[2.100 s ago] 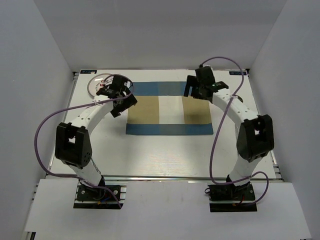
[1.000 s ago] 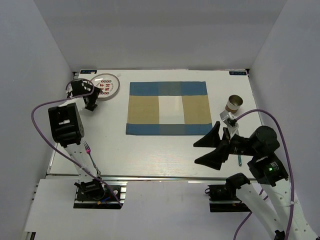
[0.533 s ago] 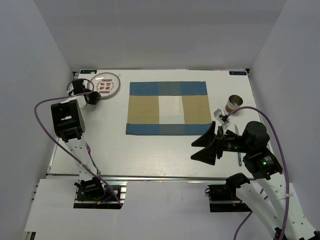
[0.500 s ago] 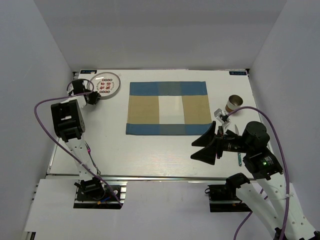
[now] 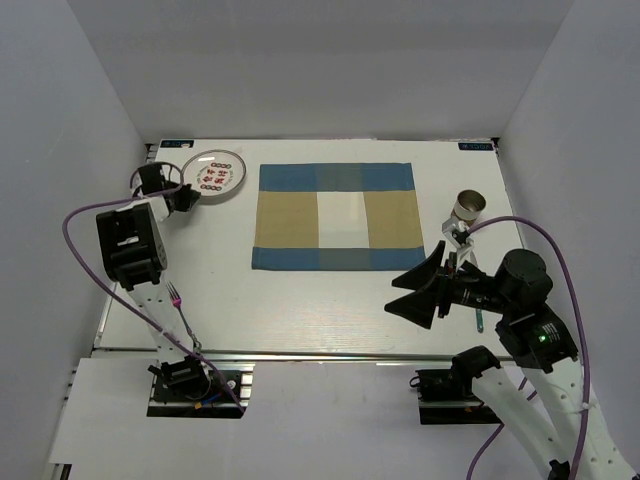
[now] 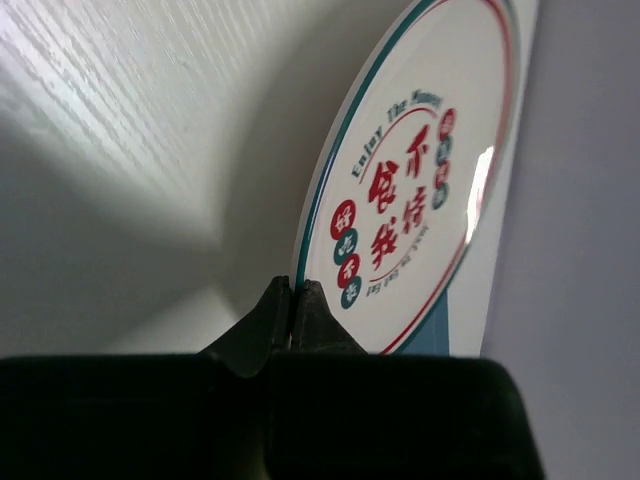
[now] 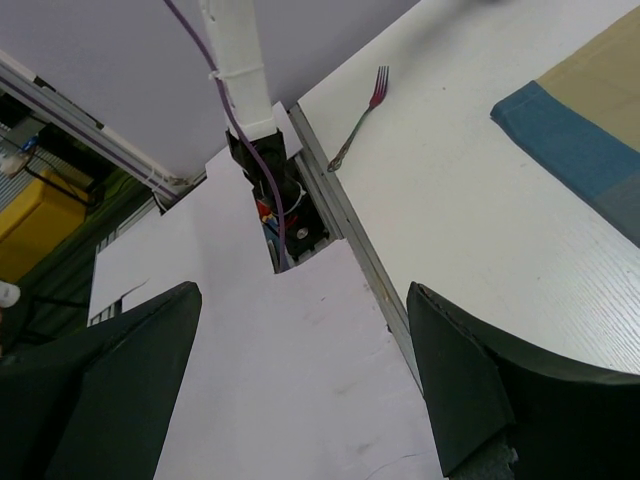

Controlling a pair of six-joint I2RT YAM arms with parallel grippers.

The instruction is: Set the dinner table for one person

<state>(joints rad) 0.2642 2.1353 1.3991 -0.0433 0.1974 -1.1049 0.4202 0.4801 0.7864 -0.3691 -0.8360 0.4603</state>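
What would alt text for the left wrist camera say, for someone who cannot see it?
The left gripper pinches the rim of a white plate printed with red and teal characters, casting a shadow on the white table.

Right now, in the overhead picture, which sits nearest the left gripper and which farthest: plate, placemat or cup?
Measured from the left gripper:
1. Printed plate, far-left corner, its rim pinched by that gripper.
2. Checked placemat, in the middle.
3. Cup, far over on the right.

White-and-black arms (image 5: 150, 300), purple cables (image 5: 67, 232)
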